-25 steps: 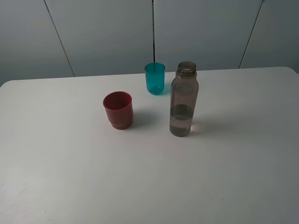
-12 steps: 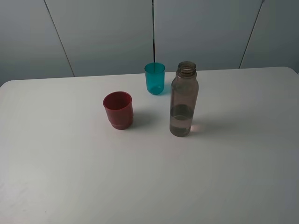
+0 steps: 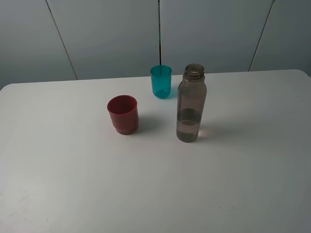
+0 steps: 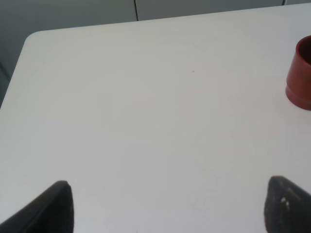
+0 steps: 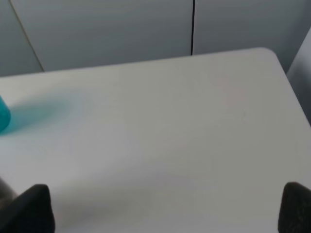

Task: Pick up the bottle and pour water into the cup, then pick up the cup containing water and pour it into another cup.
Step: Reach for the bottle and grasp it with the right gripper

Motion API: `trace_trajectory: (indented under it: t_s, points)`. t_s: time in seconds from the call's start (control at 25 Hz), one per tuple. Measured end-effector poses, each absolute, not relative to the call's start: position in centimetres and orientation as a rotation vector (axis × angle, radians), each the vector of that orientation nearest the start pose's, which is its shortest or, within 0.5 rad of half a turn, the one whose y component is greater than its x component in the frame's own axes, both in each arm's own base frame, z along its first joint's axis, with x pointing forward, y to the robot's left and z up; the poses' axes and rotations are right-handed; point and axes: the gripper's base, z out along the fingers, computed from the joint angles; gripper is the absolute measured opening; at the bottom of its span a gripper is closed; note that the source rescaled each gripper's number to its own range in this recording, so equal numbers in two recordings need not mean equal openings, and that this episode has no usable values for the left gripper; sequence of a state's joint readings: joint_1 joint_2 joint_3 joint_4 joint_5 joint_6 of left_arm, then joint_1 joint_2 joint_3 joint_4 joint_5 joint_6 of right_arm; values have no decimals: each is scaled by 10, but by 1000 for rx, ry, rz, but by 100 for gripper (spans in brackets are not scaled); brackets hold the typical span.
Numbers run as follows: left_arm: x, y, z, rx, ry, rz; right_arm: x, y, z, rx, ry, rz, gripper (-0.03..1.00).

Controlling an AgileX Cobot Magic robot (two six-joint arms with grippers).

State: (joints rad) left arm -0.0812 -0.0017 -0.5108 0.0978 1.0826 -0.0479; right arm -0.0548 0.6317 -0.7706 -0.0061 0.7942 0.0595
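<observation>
You have the bottle (image 3: 191, 104) right of the red cup (image 3: 123, 114), teal cup (image 3: 161, 81) farther back; left gripper (image 4: 172, 206) and right gripper (image 5: 165, 208) gape wide, holding nothing.

Nothing legible in any view: no text, labels, brand marks, numbers or signs. The bottle (image 3: 191, 104), teal cup (image 3: 161, 82), red cup (image 3: 123, 114) and table (image 3: 73, 170) all show plain surfaces.
</observation>
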Motion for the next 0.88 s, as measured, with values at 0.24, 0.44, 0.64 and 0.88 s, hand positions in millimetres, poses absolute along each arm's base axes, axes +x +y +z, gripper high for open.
trace_trajectory:
  t_s: [0.24, 0.44, 0.64, 0.88]
  points:
    - [-7, 8, 279, 28, 2050, 37, 143, -8, 361, 114, 1945, 5, 100]
    - [-7, 8, 279, 28, 2050, 37, 158, 2, 359, 31, 1934, 35, 100]
    - [-7, 8, 279, 28, 2050, 37, 170, 22, 348, -94, 1955, 106, 100]
    - [-7, 8, 279, 28, 2050, 37, 172, 35, 294, -69, 1829, 232, 100]
